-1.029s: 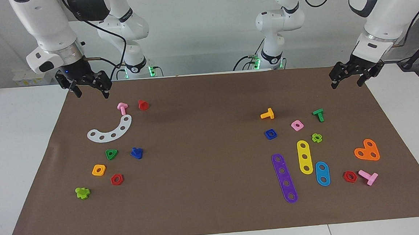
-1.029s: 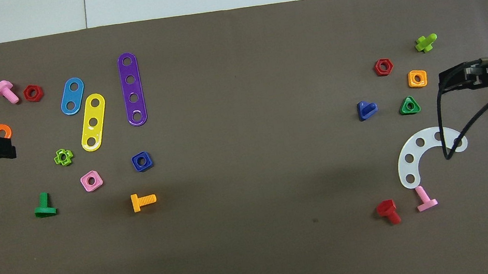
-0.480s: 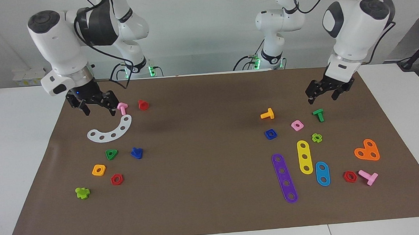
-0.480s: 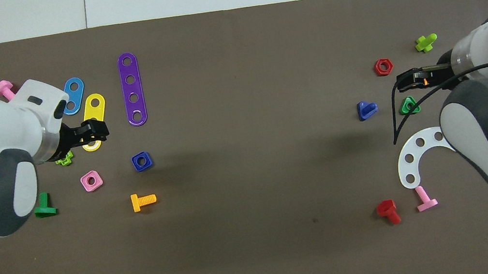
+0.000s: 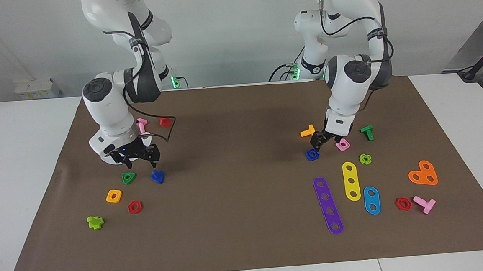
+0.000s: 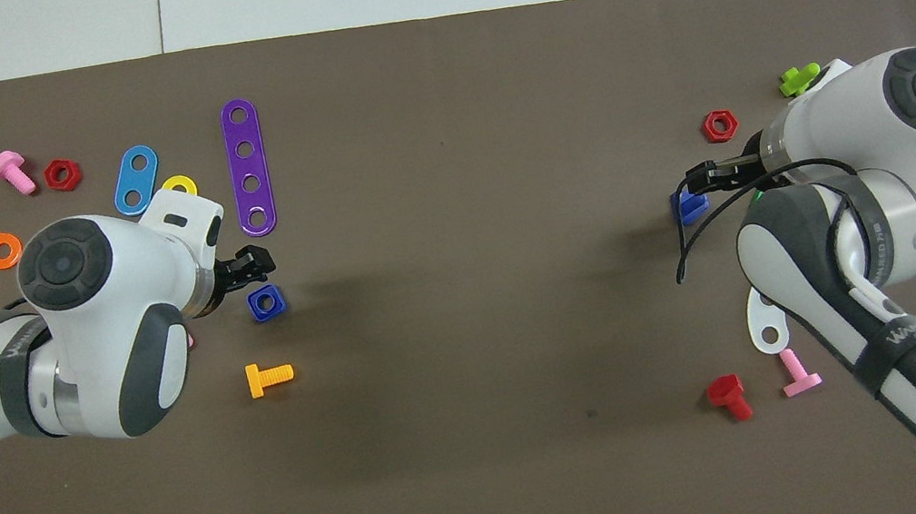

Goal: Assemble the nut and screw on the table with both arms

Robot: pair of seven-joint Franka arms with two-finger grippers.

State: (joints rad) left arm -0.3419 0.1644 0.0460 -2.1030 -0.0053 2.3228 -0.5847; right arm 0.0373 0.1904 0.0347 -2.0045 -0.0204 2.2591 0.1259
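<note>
The dark blue square nut (image 5: 312, 154) lies on the brown mat (image 5: 246, 219) toward the left arm's end of the table; it also shows in the overhead view (image 6: 267, 303). My left gripper (image 5: 320, 142) hangs open above it, still well clear (image 6: 250, 267). The dark blue screw (image 5: 157, 176) lies toward the right arm's end (image 6: 692, 208). My right gripper (image 5: 139, 159) is open and low over the mat, above and beside the screw, toward the right arm's end (image 6: 699, 180). Both grippers are empty.
An orange bolt (image 5: 308, 132), a pink square nut (image 5: 342, 145) and a green bolt (image 5: 367, 132) lie close around the left gripper. A green triangular nut (image 5: 128, 178) lies beside the screw. Purple (image 5: 328, 204) and yellow (image 5: 351, 180) strips lie farther out.
Both arms have swung in from the mat's corners and come down. The left gripper now hangs over the dark blue nut, the right gripper by the dark blue screw. No part has moved.
</note>
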